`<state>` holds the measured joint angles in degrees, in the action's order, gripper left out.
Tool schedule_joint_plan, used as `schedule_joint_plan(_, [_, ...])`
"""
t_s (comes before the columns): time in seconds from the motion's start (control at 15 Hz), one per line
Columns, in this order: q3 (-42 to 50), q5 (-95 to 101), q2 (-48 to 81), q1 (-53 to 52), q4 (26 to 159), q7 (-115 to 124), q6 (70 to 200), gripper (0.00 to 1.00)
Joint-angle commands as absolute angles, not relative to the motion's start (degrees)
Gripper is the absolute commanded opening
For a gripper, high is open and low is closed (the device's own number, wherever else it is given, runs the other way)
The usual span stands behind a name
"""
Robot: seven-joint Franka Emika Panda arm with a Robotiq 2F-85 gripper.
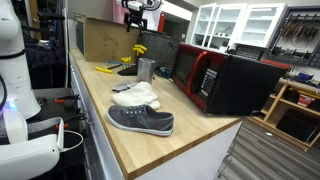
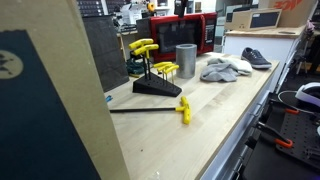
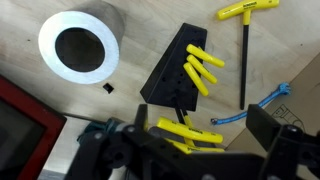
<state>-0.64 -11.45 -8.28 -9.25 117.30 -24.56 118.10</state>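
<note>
**Exterior view.** The jaws hang high above the rack (image 1: 127,69), which stands toward the far end of the desk (image 1: 190,135). A metal cup (image 1: 146,69) stands just beside the rack. A cloth (image 1: 137,95) and a shoe (image 1: 140,121) lie well apart from it. From here one cannot tell how the jaws stand.

**Exterior view.** The rack (image 2: 157,87) holds several yellow wrenches (image 2: 142,47) upright. One loose wrench (image 2: 184,110) lies flat on the desk (image 2: 215,130) near the rack, not touching it. The cup (image 2: 185,60) stands behind the rack. This low side angle shows the wrenches standing up out of the rack.

**Wrist view.** Only here do the jaws show plainly. They are wide apart and empty, directly over the rack (image 3: 170,75) and its wrenches (image 3: 205,68). The loose wrench (image 3: 245,55) lies beside the rack, and a blue cord (image 3: 265,103) lies past it. By this evidence the work is at an early stage: the jaws are placed over the rack, and nothing is gripped yet.
</note>
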Motion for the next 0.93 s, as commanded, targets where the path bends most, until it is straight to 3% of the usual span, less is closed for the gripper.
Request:
schedule_joint_plan(0.0, [-1.55,-11.58,-8.25,-8.30,117.17,-24.62,117.93,1.00])
schedule_joint_plan(0.87, [-0.52,-11.56,-2.24,-6.00,112.70,-38.05,120.40,1.00])
